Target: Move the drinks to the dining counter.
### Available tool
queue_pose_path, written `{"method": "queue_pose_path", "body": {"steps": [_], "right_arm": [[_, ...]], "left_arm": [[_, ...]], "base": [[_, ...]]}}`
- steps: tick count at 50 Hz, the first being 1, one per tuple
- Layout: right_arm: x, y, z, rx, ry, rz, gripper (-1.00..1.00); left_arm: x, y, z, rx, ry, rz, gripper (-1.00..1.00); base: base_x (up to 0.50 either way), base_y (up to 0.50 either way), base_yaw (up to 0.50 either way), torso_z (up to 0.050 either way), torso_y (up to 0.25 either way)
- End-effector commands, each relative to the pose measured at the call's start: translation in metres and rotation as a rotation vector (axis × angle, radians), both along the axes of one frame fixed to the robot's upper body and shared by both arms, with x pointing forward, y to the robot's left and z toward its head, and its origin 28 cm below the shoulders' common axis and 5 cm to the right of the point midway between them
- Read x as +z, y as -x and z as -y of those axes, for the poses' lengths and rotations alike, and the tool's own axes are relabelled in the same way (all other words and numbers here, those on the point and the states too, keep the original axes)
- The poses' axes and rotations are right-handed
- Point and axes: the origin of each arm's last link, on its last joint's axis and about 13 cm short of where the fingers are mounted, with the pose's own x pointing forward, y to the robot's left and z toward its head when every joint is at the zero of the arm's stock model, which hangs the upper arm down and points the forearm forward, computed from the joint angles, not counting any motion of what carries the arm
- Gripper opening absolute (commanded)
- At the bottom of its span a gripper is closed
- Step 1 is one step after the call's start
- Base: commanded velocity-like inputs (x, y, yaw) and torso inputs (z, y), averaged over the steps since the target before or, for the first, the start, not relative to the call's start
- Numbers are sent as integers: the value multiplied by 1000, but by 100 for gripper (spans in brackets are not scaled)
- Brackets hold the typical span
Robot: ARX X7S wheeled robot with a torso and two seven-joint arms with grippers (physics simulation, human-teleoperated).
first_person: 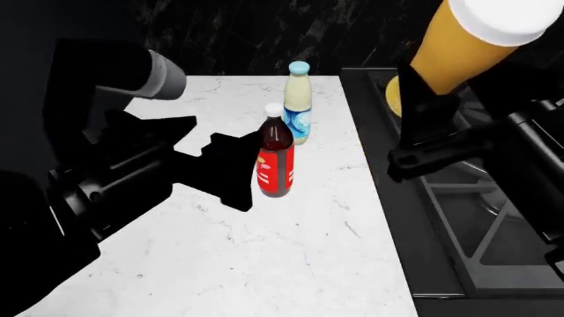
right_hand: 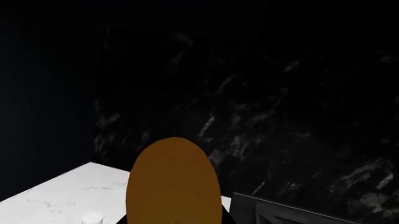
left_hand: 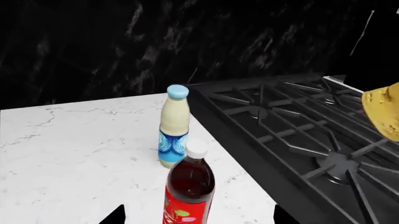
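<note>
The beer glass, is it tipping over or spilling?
No spill shows. The beer glass is lifted off the counter in the right gripper and leans a little, foam still on top. The cola and cream bottle stand upright.

The renders are sharp and free of blur, with flat, even simulator light. The white bench (first_person: 300,257) is the brightest surface in the head view and the left wrist view; the black marble wall (left_hand: 187,42) behind it stays dim, showing only faint grey veins. The left arm (first_person: 97,178) reads as a near-black silhouette with little detail. The cola bottle (first_person: 275,158) carries a small highlight on its dark shoulder. The right wrist view is mostly dark, the beer glass (right_hand: 173,182) a flat amber shape.
</note>
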Motion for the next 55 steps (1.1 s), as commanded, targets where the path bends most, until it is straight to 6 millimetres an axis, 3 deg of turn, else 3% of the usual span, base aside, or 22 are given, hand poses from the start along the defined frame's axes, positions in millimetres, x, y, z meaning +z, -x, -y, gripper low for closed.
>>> {"method": "queue_pose_path", "body": {"steps": [1,22,55], "right_arm": [[-1,-1,2,-14,14,15,-100],[-5,-2,4,-28,18,12,-100],[-9,0,7,-30,24,7,-100]], "left_arm": [[-3,-1,5,-19,-14,-42,100],[-12,-3,13,-79,-59,-62,100],[-31,-33,29,1,-135,-68,100]], "base": [[0,0,0,0,0],[0,0,0,0,1],[0,0,0,0,0]]}}
